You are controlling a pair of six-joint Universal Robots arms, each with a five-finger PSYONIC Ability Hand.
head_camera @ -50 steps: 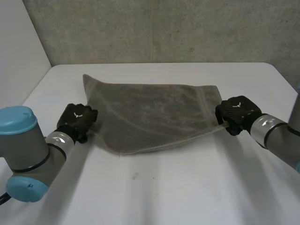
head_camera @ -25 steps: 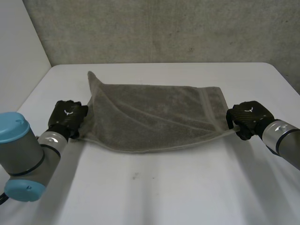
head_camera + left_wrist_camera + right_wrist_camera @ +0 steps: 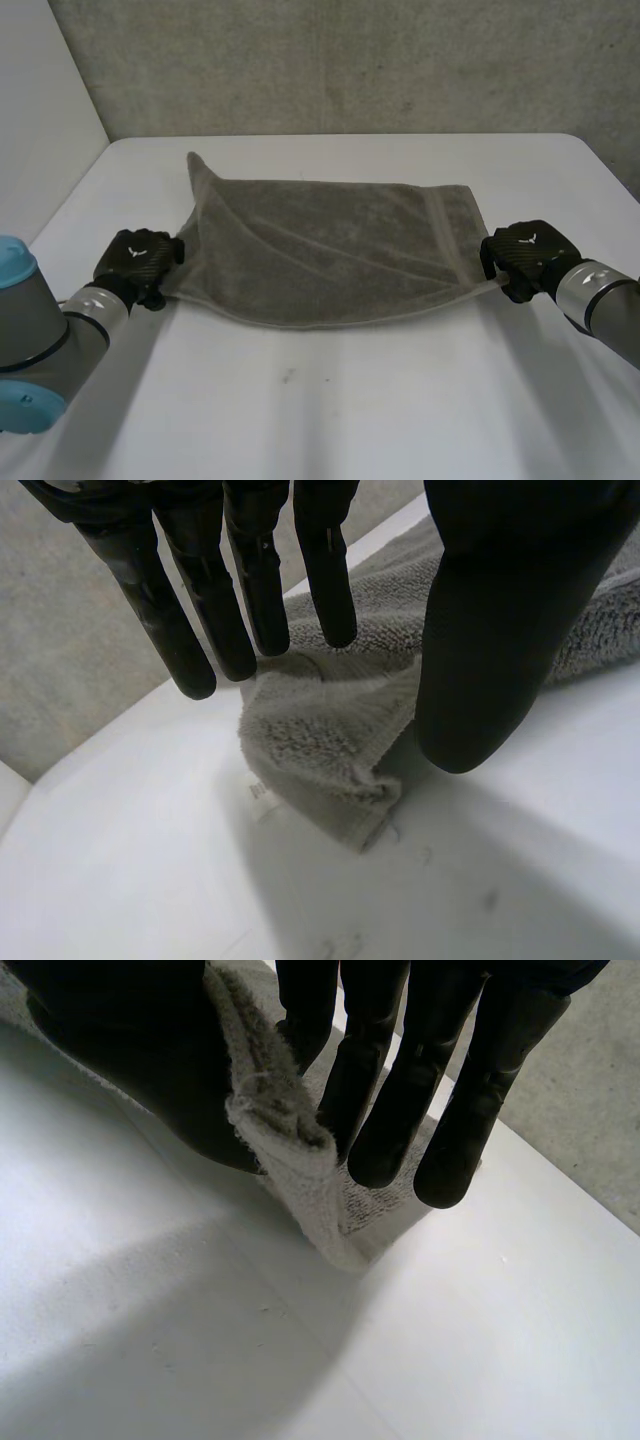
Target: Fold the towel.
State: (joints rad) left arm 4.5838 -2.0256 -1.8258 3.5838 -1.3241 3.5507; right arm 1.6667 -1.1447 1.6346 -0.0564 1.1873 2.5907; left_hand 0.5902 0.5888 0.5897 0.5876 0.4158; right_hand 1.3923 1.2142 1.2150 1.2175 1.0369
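A grey towel (image 3: 330, 250) hangs spread between my two hands, its near edge raised off the white table (image 3: 350, 400) and its far edge resting on it. The far left corner (image 3: 192, 160) sticks up in a peak. My left hand (image 3: 140, 262) is at the towel's near left corner. In the left wrist view the bunched corner (image 3: 320, 730) sits pinched between the thumb (image 3: 490, 630) and the straight fingers (image 3: 250, 580). My right hand (image 3: 525, 255) holds the near right corner. There the towel's hem (image 3: 290, 1150) is pinched between the thumb (image 3: 130, 1060) and the fingers (image 3: 440, 1090).
A grey concrete wall (image 3: 350, 60) runs behind the table's far edge, and a white wall (image 3: 40, 120) stands at the left. Bare table lies in front of the towel and beyond both hands.
Both hands have moved outward and slightly toward me, the left one further. The towel between them has been drawn wider and flatter.
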